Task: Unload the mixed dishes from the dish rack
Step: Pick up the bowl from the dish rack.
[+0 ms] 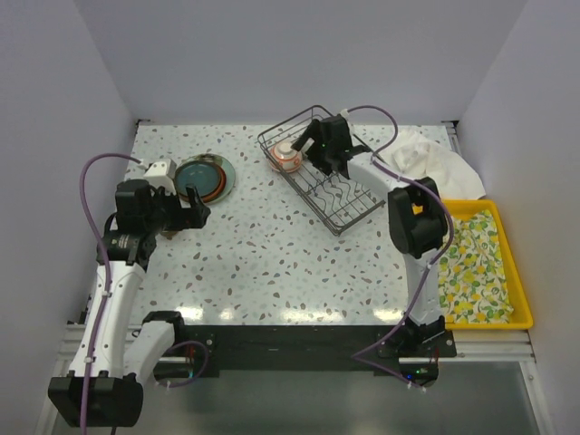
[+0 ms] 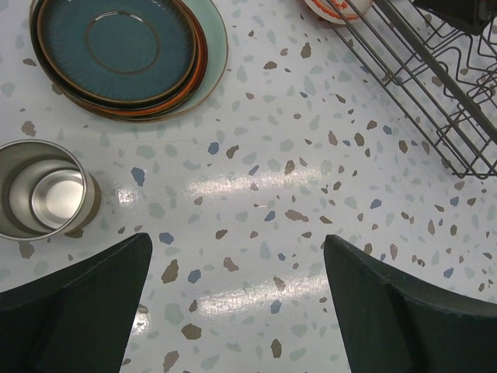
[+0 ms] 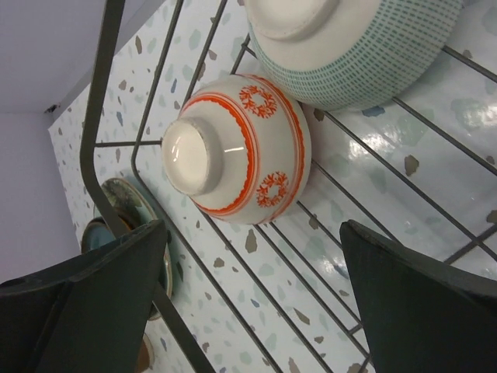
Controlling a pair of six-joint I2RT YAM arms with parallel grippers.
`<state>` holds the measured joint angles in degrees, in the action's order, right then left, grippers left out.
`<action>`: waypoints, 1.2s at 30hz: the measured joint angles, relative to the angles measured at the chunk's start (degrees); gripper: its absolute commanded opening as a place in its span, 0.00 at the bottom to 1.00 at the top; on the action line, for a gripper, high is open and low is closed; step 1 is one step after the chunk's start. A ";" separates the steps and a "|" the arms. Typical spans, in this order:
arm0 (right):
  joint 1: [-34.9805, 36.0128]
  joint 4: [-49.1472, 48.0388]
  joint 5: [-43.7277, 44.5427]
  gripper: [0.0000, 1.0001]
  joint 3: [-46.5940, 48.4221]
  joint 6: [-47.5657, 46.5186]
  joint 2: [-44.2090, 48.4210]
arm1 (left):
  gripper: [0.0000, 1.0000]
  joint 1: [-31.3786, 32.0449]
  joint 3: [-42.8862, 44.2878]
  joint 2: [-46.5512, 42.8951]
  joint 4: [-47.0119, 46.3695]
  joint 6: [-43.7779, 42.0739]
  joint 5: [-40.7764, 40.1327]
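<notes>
The dish rack (image 1: 343, 207), dark wire, stands slantwise at the back of the table. Two bowls lie upside down in its far end: a red-patterned bowl (image 3: 241, 159) (image 1: 286, 158) and a pale green dotted bowl (image 3: 349, 54). My right gripper (image 3: 255, 225) (image 1: 311, 149) hangs open inside the rack just short of the red-patterned bowl, touching nothing. A stack of plates (image 2: 124, 54) (image 1: 204, 178), teal one on top, rests on the table at the left. My left gripper (image 2: 237, 241) (image 1: 193, 214) is open and empty over bare table near the stack.
A shiny metal cup (image 2: 43, 190) stands upright beside the plates, close to my left finger. The rack's corner (image 2: 435, 93) is at the upper right of the left wrist view. A white cloth (image 1: 430, 161) and a yellow tray (image 1: 509, 272) lie at the right.
</notes>
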<state>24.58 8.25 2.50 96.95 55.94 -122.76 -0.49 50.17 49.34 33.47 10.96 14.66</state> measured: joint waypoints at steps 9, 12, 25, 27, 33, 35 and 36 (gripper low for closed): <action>0.00 -3.21 -0.55 0.98 4.96 1.95 -6.25 | 0.98 1.40 -0.39 0.59 -0.15 0.00 0.61; 0.00 -3.76 -0.59 0.98 4.94 2.36 -7.39 | 0.98 1.44 -0.44 0.83 -0.35 0.00 0.83; -0.37 -9.09 -2.56 0.98 4.90 4.79 -11.02 | 0.98 1.73 -1.22 1.86 -1.40 0.39 1.88; -0.39 -9.73 -3.02 0.98 4.74 4.94 -11.02 | 0.98 1.73 -1.22 1.97 -1.49 0.39 1.92; -0.74 -14.67 -4.59 0.98 3.19 5.38 -11.80 | 0.98 1.73 -1.33 2.19 -2.03 0.42 2.40; -0.96 -16.96 -5.16 0.98 2.64 5.38 -12.61 | 0.98 1.73 -1.33 2.19 -2.29 0.44 2.64; -1.11 -18.34 -5.68 0.98 2.36 5.49 -12.90 | 0.98 1.73 -1.33 2.19 -2.43 0.44 2.75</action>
<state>23.46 -10.09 -3.18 99.31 61.43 -135.66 1.23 48.84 51.53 31.05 11.40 17.41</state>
